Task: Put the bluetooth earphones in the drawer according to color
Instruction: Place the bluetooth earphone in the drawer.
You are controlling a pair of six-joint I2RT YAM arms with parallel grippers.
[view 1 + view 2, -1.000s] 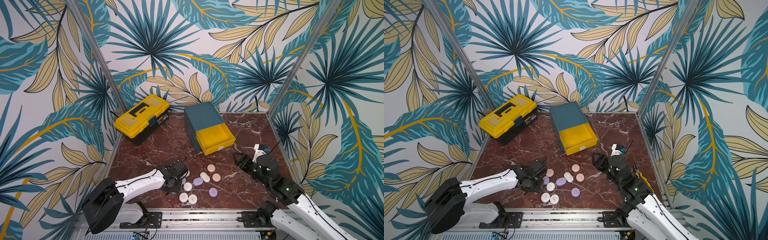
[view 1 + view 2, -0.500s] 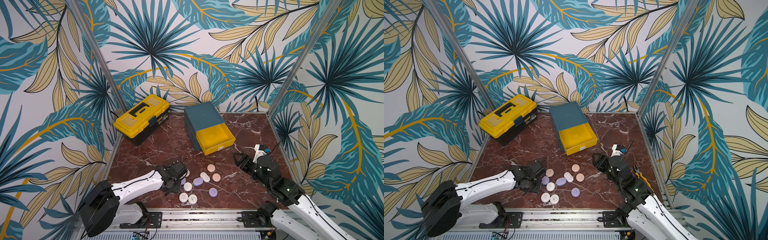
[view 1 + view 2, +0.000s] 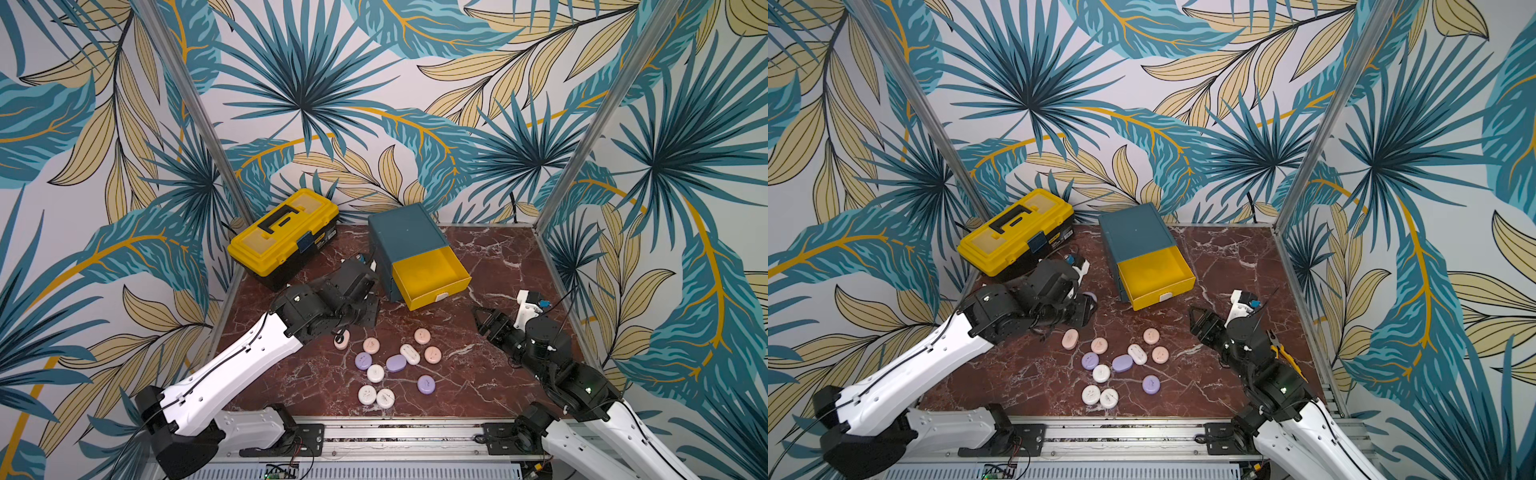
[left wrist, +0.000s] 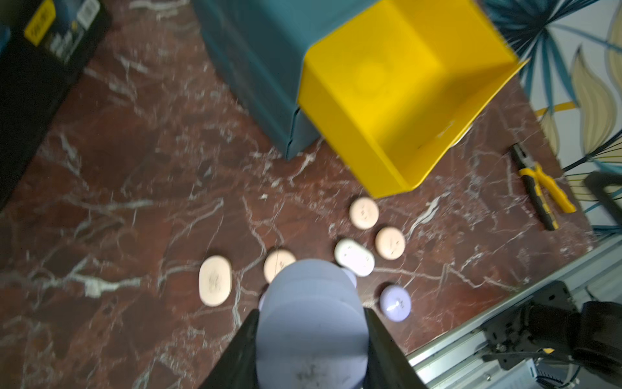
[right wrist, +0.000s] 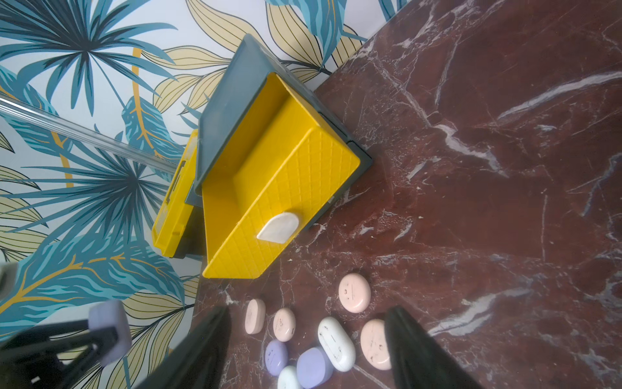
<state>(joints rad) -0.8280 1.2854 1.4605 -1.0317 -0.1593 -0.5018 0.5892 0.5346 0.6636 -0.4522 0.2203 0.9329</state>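
Note:
My left gripper [image 4: 311,340] is shut on a lilac earphone case [image 4: 311,320] and holds it above the table, just left of the drawer chest [image 3: 403,232]. That case also shows in a top view [image 3: 1089,296] and the right wrist view [image 5: 107,328]. The chest's yellow top drawer [image 3: 428,272] stands pulled out and looks empty. Several pink [image 3: 422,336], white [image 3: 409,354] and purple earphones [image 3: 426,384] lie scattered on the marble in front of it. My right gripper [image 3: 482,320] hovers open right of them, with nothing between its fingers [image 5: 414,347].
A yellow toolbox [image 3: 284,232] with a black handle sits at the back left, close behind my left arm. Yellow-handled pliers [image 3: 1283,353] lie by the right wall. A metal rail [image 3: 395,432] runs along the table's front edge.
My left gripper has closed on a purple case, lifted it out of the cluster and moved back toward the chest. The right arm has not moved.

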